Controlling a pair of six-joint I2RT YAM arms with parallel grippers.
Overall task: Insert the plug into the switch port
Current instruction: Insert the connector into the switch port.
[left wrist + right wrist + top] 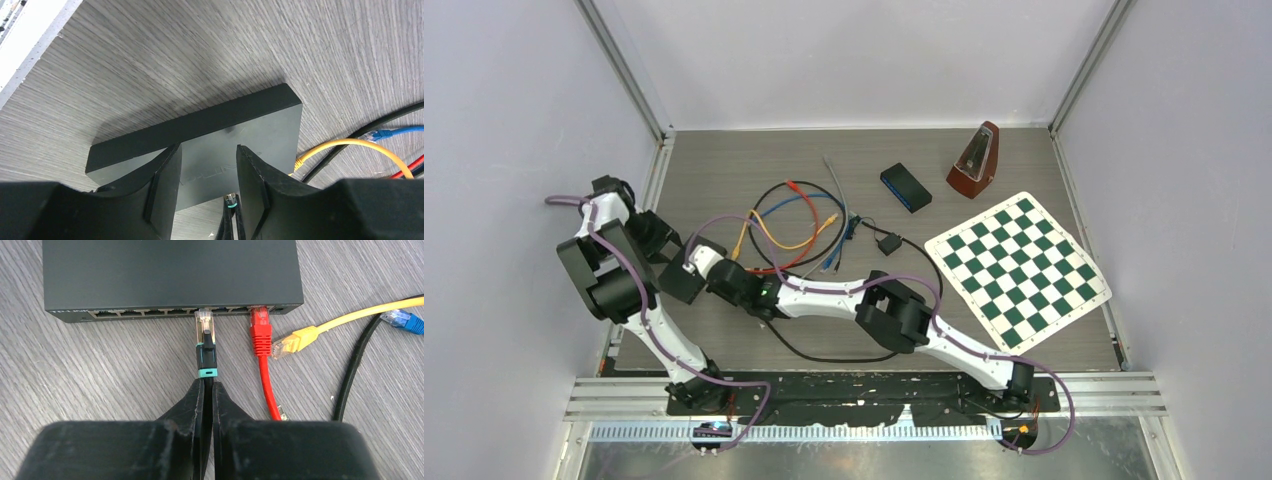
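Note:
The black switch [170, 275] lies flat with its row of ports facing my right gripper. It also shows in the left wrist view [225, 130] and the top view [682, 284]. My right gripper [209, 386] is shut on a black cable just behind its teal-banded plug [206, 335]. The plug's clear tip touches a middle port, and most of the plug is outside it. My left gripper [207, 150] is open, with its fingers over the switch's top. In the top view the two grippers meet at the switch, the left gripper [671, 262] and the right gripper [716, 276].
A red plug [260, 326] sits in a port to the right of mine. A loose yellow plug [292, 340], a blue plug [400, 319] and a black cable [355, 365] lie to the right. A dark box [906, 187], a metronome [975, 160] and a chessboard mat [1017, 268] lie further right.

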